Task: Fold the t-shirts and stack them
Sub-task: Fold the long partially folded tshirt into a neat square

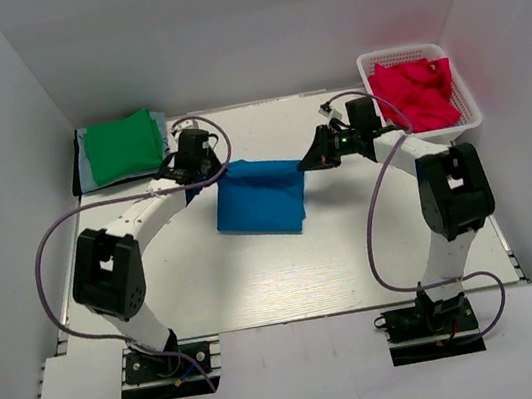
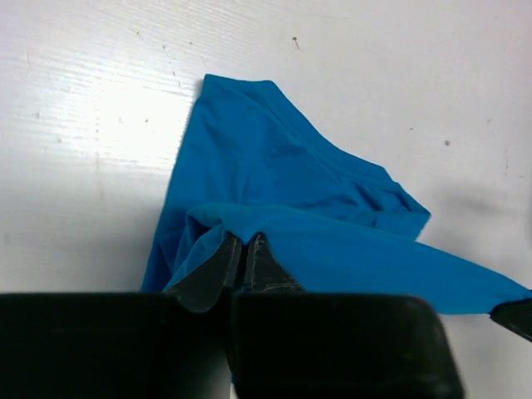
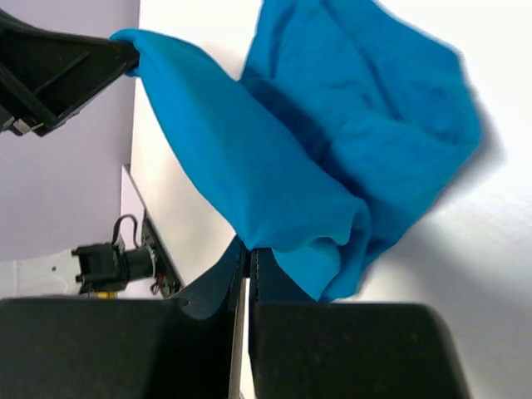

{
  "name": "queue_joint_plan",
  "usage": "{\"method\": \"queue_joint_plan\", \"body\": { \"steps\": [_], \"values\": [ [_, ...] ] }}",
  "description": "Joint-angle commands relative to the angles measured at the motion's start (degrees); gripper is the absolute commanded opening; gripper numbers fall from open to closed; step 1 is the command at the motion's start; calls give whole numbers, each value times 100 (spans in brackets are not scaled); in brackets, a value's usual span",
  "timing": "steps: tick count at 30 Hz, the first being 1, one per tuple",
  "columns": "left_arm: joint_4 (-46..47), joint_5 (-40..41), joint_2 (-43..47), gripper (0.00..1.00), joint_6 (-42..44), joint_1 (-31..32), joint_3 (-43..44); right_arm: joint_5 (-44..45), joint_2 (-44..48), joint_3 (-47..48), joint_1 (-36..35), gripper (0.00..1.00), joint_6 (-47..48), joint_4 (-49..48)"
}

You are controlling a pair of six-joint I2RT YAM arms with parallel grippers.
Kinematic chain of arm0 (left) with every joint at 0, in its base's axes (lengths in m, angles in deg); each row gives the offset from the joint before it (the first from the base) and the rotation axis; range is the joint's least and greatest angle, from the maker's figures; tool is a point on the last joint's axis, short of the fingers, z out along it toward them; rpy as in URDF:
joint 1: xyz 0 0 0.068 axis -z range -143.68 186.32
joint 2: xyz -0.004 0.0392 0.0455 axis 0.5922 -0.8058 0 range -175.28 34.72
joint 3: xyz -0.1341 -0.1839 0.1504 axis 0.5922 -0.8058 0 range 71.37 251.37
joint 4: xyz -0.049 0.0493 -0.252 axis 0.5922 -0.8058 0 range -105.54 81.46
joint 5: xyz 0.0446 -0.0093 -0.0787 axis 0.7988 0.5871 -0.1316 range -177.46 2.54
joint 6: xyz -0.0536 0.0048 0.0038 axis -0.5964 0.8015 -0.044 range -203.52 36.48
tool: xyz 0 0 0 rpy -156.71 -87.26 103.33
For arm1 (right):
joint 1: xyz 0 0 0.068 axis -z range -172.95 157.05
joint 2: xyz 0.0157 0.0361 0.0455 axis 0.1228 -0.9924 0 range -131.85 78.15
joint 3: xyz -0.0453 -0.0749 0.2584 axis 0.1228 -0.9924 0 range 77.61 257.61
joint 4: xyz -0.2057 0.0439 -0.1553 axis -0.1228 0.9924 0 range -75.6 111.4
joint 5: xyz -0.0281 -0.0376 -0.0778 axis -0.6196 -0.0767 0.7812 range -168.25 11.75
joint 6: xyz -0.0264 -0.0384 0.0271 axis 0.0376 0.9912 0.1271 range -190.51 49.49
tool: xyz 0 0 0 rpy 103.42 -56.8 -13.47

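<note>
The blue t-shirt (image 1: 260,196) is found at the middle of the white counter (image 1: 288,277), between the two arms. Its far edge is lifted and stretched between the two pincers, while the rest is spread on the counter toward the arm bases. The left pincer (image 1: 221,169) is clamped on the far left corner of the shirt; in the left wrist view its fingers (image 2: 223,264) are seen pressed together with a fold of blue cloth caught between them. The right pincer (image 1: 304,164) is clamped on the far right corner; in the right wrist view the fabric is bunched over its closed fingers (image 3: 270,278), and the taut edge is seen running across to the other pincer.

A folded green t-shirt (image 1: 124,146) is laid at the far left of the counter on a pile of grey and dark cloth (image 1: 87,173). Crimson-pink t-shirts (image 1: 417,95) are heaped in a white mesh basket (image 1: 471,112) at the far right. Both lots are well apart from the blue t-shirt
</note>
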Motion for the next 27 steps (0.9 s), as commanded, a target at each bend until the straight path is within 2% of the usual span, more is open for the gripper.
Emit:
{"method": "queue_joint_plan", "body": {
  "steps": [1,5,6,7,8,9,10,11,14,15,19,23,26,27],
  "values": [
    [383,22,-263,12,277,-225,391,195,-201,449,91,0,-55,-136],
    [481,-277,-1054,29,576,-278,1137,591,-483,616,126,0,-161,-84],
    [324,-425,-1221,49,716,-278,1313,731,-527,721,126,0,-178,-39],
    [261,-427,-1371,67,769,-278,1462,793,-553,748,126,10,-161,-39],
    [261,-496,-1485,81,770,-331,1621,933,-580,800,126,41,-170,4],
    [356,-549,-1617,93,839,-331,1622,995,-667,844,135,66,-109,14],
    [357,-550,-1618,100,840,-331,1692,1144,-694,1019,135,82,-56,109],
    [436,-550,-1618,100,840,-331,1692,1215,-729,1090,117,90,14,223],
    [497,-681,-1566,100,971,-384,1745,1610,-721,1372,82,90,242,549],
    [498,-821,-1566,100,972,-384,1745,1881,-625,1311,91,90,278,654],
    [979,-1507,-1338,100,1374,-332,1342,1875,-150,732,38,90,349,462],
    [903,-1508,-1521,100,1709,-199,1428,1866,131,344,-32,90,419,453],
    [771,-1307,-1925,100,2157,-199,1674,2189,202,194,-76,90,620,427],
    [771,-1306,-2022,94,2228,-199,1675,2409,185,212,-129,90,665,435]
  ]
}}
